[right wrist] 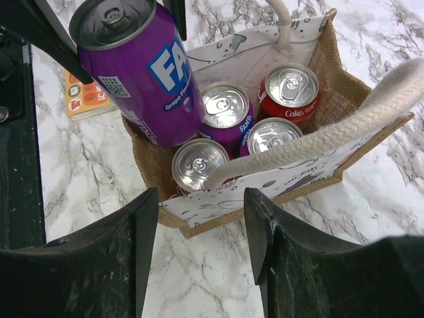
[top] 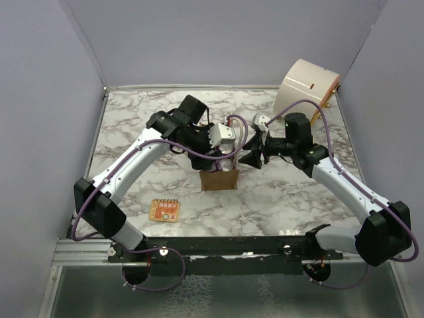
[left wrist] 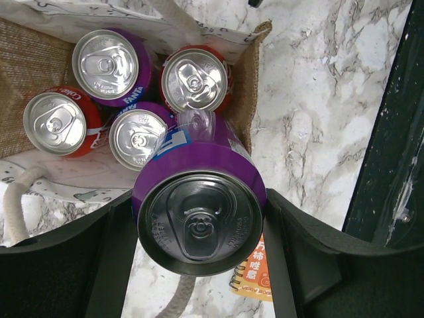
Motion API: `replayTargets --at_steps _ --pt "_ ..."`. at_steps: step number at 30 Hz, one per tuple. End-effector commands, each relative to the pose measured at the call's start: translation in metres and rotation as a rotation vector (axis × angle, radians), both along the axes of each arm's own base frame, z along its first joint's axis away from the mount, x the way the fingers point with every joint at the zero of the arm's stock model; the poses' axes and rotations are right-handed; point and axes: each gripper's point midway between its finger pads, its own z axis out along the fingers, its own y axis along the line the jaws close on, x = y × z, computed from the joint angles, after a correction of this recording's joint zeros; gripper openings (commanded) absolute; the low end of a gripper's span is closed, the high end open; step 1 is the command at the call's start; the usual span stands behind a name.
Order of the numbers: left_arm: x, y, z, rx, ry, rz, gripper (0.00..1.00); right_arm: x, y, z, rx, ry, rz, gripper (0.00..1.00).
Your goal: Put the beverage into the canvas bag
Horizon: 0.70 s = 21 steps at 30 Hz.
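Note:
The tan canvas bag stands upright mid-table and holds several cans, red and purple. My left gripper is shut on a purple Fanta can, the beverage. It holds the can tilted over the bag's near corner, with the can's bottom at the rim. The can and the bag also show in the right wrist view. My right gripper is open and empty, just outside the bag's printed side. A cream rope handle arcs over the cans in front of it.
An orange spiral notebook lies on the marble table front left of the bag and shows in the left wrist view. A large cream drum-shaped container lies at the back right corner. Grey walls enclose the table.

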Motion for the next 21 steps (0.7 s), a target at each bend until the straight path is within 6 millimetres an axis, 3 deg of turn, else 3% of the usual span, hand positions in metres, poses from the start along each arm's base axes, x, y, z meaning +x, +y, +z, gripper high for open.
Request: replayTargets --at_steps 1,17,21 --pt "-0.011 -0.004 0.009 0.011 0.030 -0.052 0.00 0.000 0.001 0.009 0.022 -0.057 0.013 0.54" --pt "-0.019 -0.001 -0.025 0.109 0.165 -0.066 0.00 -0.002 0.001 0.004 0.024 -0.055 0.024 0.54" --pt "-0.023 -0.001 -0.025 0.117 0.193 -0.076 0.00 -0.002 0.001 0.003 0.022 -0.056 0.025 0.54"
